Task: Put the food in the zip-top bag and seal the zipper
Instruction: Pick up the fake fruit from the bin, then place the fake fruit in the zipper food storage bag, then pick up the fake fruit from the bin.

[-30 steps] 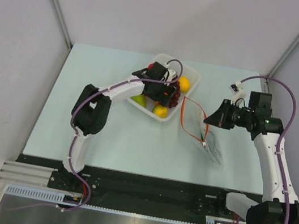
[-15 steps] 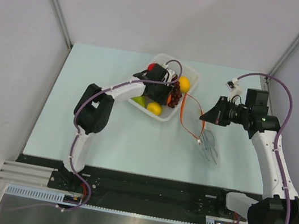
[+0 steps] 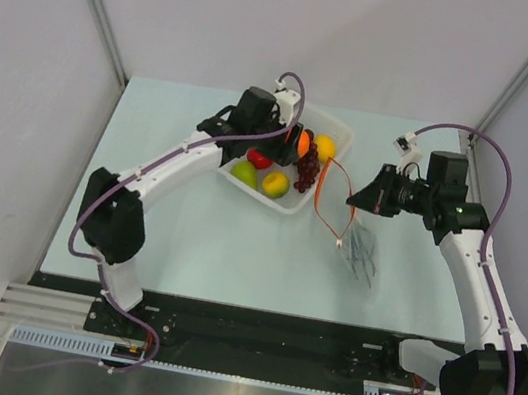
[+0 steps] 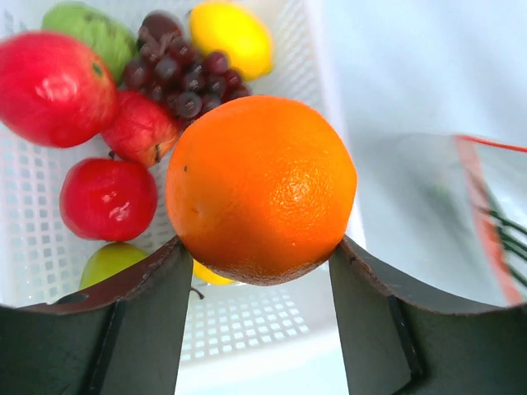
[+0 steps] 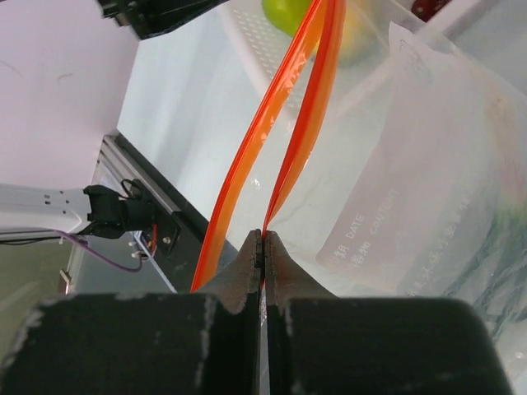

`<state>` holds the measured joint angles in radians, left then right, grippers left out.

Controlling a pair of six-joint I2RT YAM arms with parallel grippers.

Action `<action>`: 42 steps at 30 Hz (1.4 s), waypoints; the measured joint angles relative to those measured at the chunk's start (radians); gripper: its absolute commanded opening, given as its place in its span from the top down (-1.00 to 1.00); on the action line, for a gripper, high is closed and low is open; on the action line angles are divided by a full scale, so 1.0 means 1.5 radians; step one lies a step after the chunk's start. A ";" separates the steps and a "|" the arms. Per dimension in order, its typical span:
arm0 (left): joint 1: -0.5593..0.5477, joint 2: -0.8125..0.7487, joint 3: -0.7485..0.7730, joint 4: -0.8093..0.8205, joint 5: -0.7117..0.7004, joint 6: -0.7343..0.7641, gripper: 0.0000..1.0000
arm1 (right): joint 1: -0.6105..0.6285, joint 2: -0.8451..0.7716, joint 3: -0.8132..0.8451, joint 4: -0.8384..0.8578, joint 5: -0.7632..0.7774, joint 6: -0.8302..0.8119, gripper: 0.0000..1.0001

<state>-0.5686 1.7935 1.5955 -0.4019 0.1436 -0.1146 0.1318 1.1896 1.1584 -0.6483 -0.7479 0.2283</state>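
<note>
My left gripper is shut on an orange and holds it above the white tray; it also shows in the top view. In the tray lie red apples, a green fruit, a grape bunch and a lemon. My right gripper is shut on one side of the orange-red zipper, right of the tray. The clear zip-top bag hangs from it, mouth open, with green beans inside. Its lower end touches the table.
The tray stands at the back middle of the pale table. Grey walls close in on the left, back and right. The black rail of the arm bases runs along the near edge.
My left gripper has lifted the orange out of the tray, and the left arm's elbow has swung out to the left. My right gripper has drawn the bag a little up and toward the tray.
</note>
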 measured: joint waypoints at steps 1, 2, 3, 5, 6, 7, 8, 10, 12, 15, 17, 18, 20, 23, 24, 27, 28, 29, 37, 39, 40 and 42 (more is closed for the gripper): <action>0.000 -0.020 -0.010 0.005 0.010 0.000 0.18 | 0.005 0.002 0.000 0.006 -0.001 0.006 1.00; 0.000 -0.041 -0.022 0.010 0.022 -0.001 0.18 | 0.012 0.004 0.000 0.013 -0.003 0.015 1.00; 0.000 -0.061 -0.030 0.012 0.035 -0.001 0.17 | 0.018 0.007 0.001 0.021 -0.006 0.023 1.00; -0.001 -0.101 -0.037 0.016 0.063 -0.001 0.17 | 0.025 0.011 0.003 0.034 -0.014 0.037 1.00; -0.003 -0.116 -0.037 0.017 0.071 -0.001 0.17 | 0.028 0.012 0.003 0.037 -0.017 0.041 1.00; -0.006 -0.137 -0.038 0.018 0.082 0.000 0.17 | 0.029 0.012 0.004 0.038 -0.020 0.046 1.00; -0.010 -0.151 -0.038 0.018 0.087 0.002 0.17 | 0.029 0.012 0.004 0.040 -0.021 0.048 1.00; -0.030 -0.181 -0.038 0.017 0.097 0.007 0.17 | 0.029 0.012 0.004 0.041 -0.021 0.047 1.00; -0.060 -0.195 -0.038 0.017 0.104 0.016 0.14 | 0.029 0.012 0.004 0.041 -0.021 0.048 1.00; -0.121 -0.191 -0.038 0.007 0.104 0.035 0.02 | 0.027 0.012 0.003 0.042 -0.022 0.048 1.00; -0.151 -0.176 -0.038 -0.005 0.104 0.045 -0.17 | 0.022 0.012 0.002 0.042 -0.023 0.048 1.00; -0.164 -0.166 -0.038 -0.012 0.104 0.049 -0.42 | 0.019 0.012 0.002 0.041 -0.024 0.047 1.00; -0.177 -0.147 -0.038 -0.025 0.104 0.054 -0.67 | 0.009 0.012 0.002 0.040 -0.029 0.047 1.00; -0.176 -0.128 -0.041 -0.044 0.101 0.059 -0.99 | -0.017 0.012 0.002 0.031 -0.036 0.042 1.00; -0.173 -0.128 -0.044 -0.050 0.101 0.059 -0.99 | -0.025 0.012 0.002 0.030 -0.036 0.041 1.00; -0.162 -0.132 -0.045 -0.049 0.105 0.058 -0.99 | -0.042 0.012 0.001 0.019 -0.042 0.030 1.00; -0.156 -0.135 -0.045 -0.048 0.110 0.056 -0.99 | -0.046 0.012 0.001 0.014 -0.043 0.025 1.00; -0.147 -0.138 -0.045 -0.047 0.119 0.053 -0.99 | -0.050 0.012 0.000 0.010 -0.044 0.019 1.00; 0.000 -0.128 -0.058 -0.012 0.089 0.027 -0.99 | -0.078 0.012 -0.011 -0.013 -0.046 -0.016 1.00; 0.035 -0.108 -0.056 0.004 0.071 0.025 -0.99 | -0.079 0.012 -0.012 -0.014 -0.046 -0.016 1.00; 0.052 -0.090 -0.049 0.014 0.059 0.026 -0.99 | -0.079 0.012 -0.013 -0.014 -0.046 -0.017 1.00; 0.080 -0.038 -0.026 0.038 0.020 0.026 -0.99 | -0.079 0.011 -0.016 -0.014 -0.046 -0.018 1.00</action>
<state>-0.4484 1.7359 1.5566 -0.3450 0.1741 -0.0753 0.0128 1.2068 1.1351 -0.6693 -0.8165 0.2016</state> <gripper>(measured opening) 0.996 0.009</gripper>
